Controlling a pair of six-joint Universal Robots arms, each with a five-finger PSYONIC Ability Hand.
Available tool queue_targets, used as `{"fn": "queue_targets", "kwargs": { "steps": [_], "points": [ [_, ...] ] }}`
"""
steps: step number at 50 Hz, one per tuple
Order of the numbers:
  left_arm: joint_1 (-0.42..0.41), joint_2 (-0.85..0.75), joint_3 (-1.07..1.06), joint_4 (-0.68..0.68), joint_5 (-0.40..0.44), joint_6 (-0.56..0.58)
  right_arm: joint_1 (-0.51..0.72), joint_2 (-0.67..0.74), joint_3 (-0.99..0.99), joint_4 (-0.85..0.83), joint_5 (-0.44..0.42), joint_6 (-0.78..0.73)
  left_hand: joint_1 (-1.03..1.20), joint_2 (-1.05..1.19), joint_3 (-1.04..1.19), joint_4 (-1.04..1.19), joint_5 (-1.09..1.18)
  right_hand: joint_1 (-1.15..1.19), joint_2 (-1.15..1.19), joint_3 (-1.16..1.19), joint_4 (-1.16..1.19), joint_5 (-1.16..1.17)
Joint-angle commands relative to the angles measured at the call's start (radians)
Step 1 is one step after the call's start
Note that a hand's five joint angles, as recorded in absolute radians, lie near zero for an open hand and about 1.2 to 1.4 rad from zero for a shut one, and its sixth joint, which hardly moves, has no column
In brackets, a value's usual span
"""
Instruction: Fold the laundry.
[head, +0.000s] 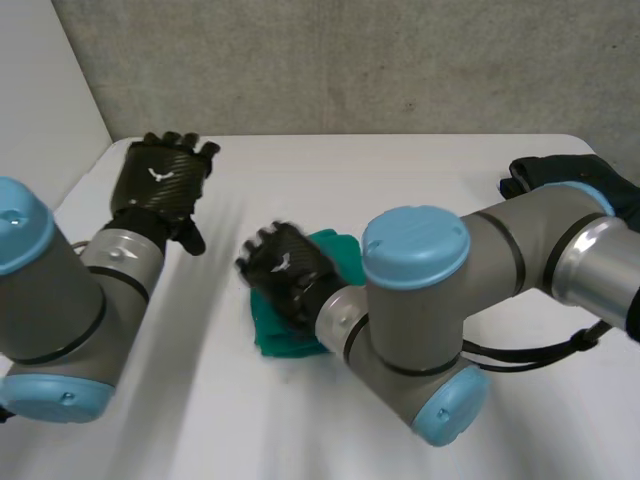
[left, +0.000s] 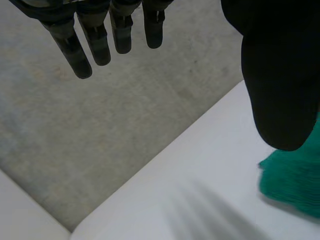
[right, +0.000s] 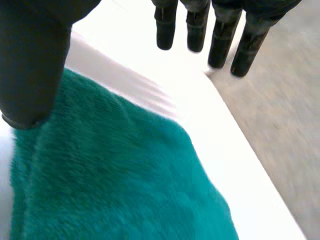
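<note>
A folded green towel (head: 287, 337) lies on the white table (head: 400, 180) near its middle. My right hand (head: 285, 268) hovers over the towel with its fingers (right: 220, 45) straight and its thumb (right: 30, 65) spread; the green towel (right: 110, 185) lies under the palm, and nothing is gripped. My left hand (head: 160, 180) is raised over the table's far left part, apart from the towel. Its fingers (left: 100, 47) are straight and empty. An edge of the green towel (left: 295, 185) shows beside the left thumb (left: 280, 75).
A dark garment (head: 560, 172) lies at the table's far right edge, behind my right arm (head: 470, 290). A grey wall (head: 350, 60) runs behind the table. The table's far left corner (left: 100, 220) lies below the left hand's fingers.
</note>
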Motion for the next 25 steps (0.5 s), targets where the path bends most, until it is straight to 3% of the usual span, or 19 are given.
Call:
{"fn": "queue_targets", "kwargs": {
  "steps": [1, 4, 8, 15, 20, 25],
  "points": [
    [-0.095, -0.126, 0.105, -0.013, 0.030, -0.070, -0.144, -0.083, 0.030, 0.021, 0.138, 0.416, -0.012, -0.021, -0.028, -0.021, -0.040, -0.030, -0.070, -0.066, -0.075, -0.083],
    [-0.123, -0.167, 0.137, -0.037, 0.041, -0.092, -0.183, -0.091, 0.023, 0.082, 0.083, 0.519, -0.009, -0.018, -0.025, -0.018, -0.037, -0.030, -0.070, -0.066, -0.075, -0.083],
    [-0.161, -0.244, 0.191, -0.105, 0.055, -0.115, -0.203, -0.055, -0.010, 0.148, 0.025, 0.543, -0.006, -0.016, -0.022, -0.015, -0.034, -0.030, -0.070, -0.066, -0.075, -0.083],
    [-0.167, -0.388, 0.260, -0.244, 0.022, -0.114, -0.203, 0.065, -0.083, 0.196, 0.006, 0.538, 0.009, -0.001, -0.007, -0.001, -0.019, -0.030, -0.070, -0.066, -0.075, -0.083],
    [-0.163, -0.413, 0.286, -0.312, -0.072, -0.103, -0.197, 0.156, -0.137, 0.251, 0.014, 0.462, 0.009, -0.001, -0.007, -0.001, -0.019, -0.030, -0.070, -0.066, -0.075, -0.083],
    [-0.158, -0.407, 0.280, -0.330, -0.088, -0.057, -0.196, 0.165, -0.142, 0.268, 0.051, 0.340, 0.000, -0.010, -0.016, -0.009, -0.028, -0.030, -0.070, -0.066, -0.075, -0.083]
  ]
}}
